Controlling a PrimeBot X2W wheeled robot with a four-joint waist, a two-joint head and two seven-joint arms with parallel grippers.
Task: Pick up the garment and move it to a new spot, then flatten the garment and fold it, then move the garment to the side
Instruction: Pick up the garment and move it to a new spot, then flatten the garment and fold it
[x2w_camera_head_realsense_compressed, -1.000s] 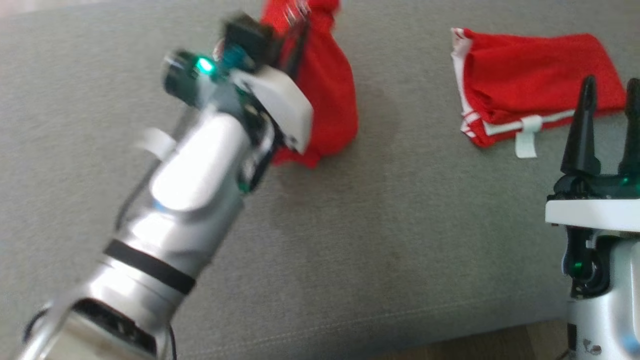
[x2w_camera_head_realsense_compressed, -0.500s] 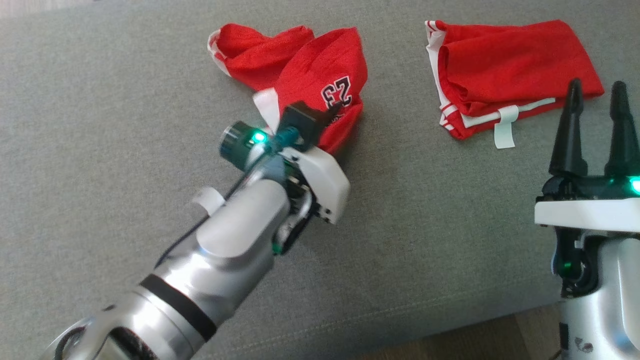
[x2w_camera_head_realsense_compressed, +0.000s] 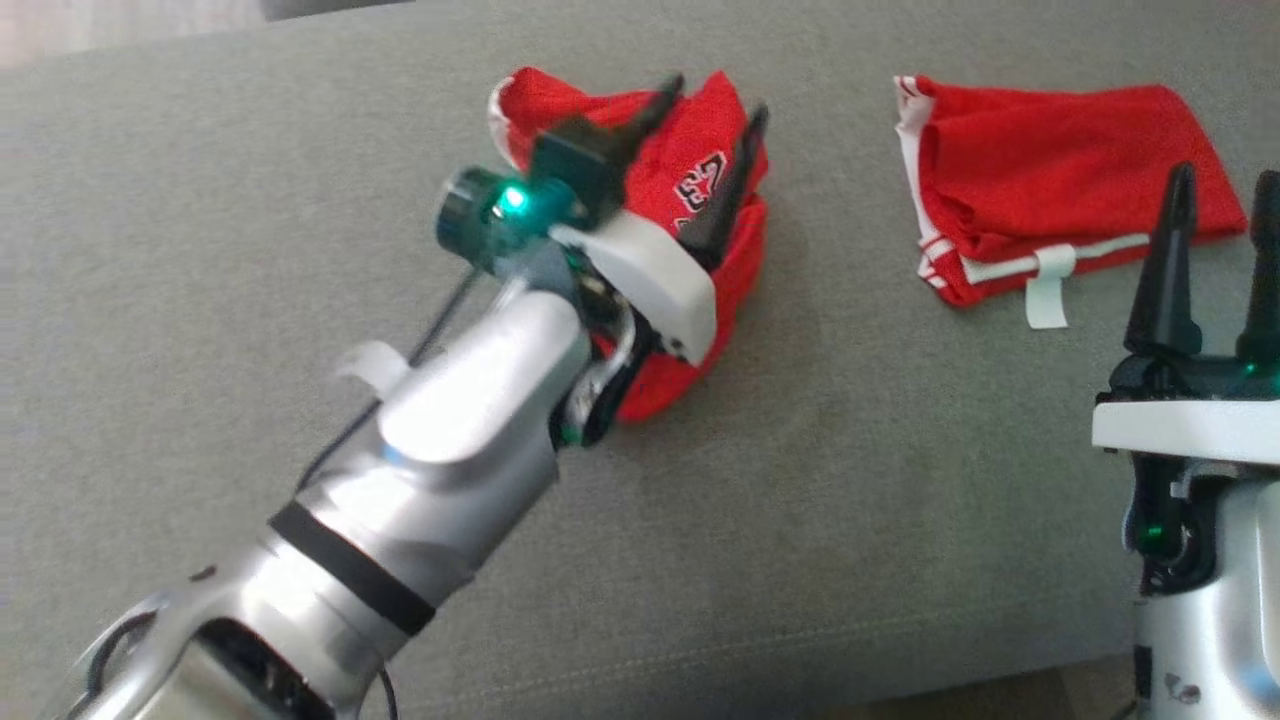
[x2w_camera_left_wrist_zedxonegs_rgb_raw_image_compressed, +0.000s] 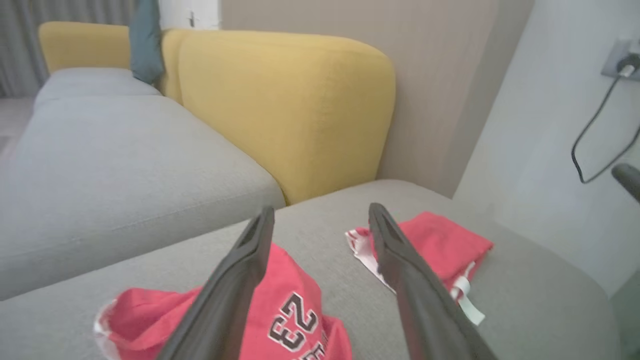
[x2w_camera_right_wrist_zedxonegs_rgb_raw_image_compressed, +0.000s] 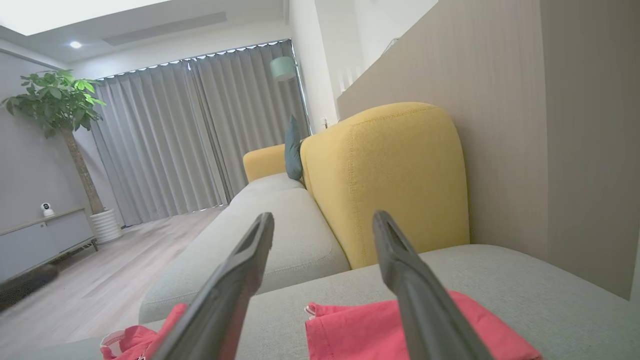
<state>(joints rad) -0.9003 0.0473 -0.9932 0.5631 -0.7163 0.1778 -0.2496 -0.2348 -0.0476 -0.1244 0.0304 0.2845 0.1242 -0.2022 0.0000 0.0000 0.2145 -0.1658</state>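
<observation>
The garment (x2w_camera_head_realsense_compressed: 655, 175) is a red jersey with a "23" print, lying crumpled on the grey sofa cushion (x2w_camera_head_realsense_compressed: 800, 450). My left gripper (x2w_camera_head_realsense_compressed: 718, 100) hovers just over it, open, its two dark fingers spread on either side of the print and nothing between them. The left wrist view shows the jersey (x2w_camera_left_wrist_zedxonegs_rgb_raw_image_compressed: 295, 310) below the open left gripper (x2w_camera_left_wrist_zedxonegs_rgb_raw_image_compressed: 322, 212). At the lower right my right gripper (x2w_camera_head_realsense_compressed: 1226, 180) stands open and empty, fingers pointing up. In the right wrist view the right gripper (x2w_camera_right_wrist_zedxonegs_rgb_raw_image_compressed: 324, 219) is open, and a corner of the jersey (x2w_camera_right_wrist_zedxonegs_rgb_raw_image_compressed: 135, 342) shows at the bottom left.
A second red garment (x2w_camera_head_realsense_compressed: 1050, 170) with white stripes lies folded at the back right, just beyond my right fingers, also visible as the folded garment (x2w_camera_left_wrist_zedxonegs_rgb_raw_image_compressed: 440, 245). A yellow backrest (x2w_camera_left_wrist_zedxonegs_rgb_raw_image_compressed: 285, 110) rises behind the seat. The cushion's front edge (x2w_camera_head_realsense_compressed: 700, 670) runs along the bottom.
My left gripper has gone from shut on the hanging jersey to open. The jersey has dropped onto the cushion in a crumpled heap. The right arm has stayed put.
</observation>
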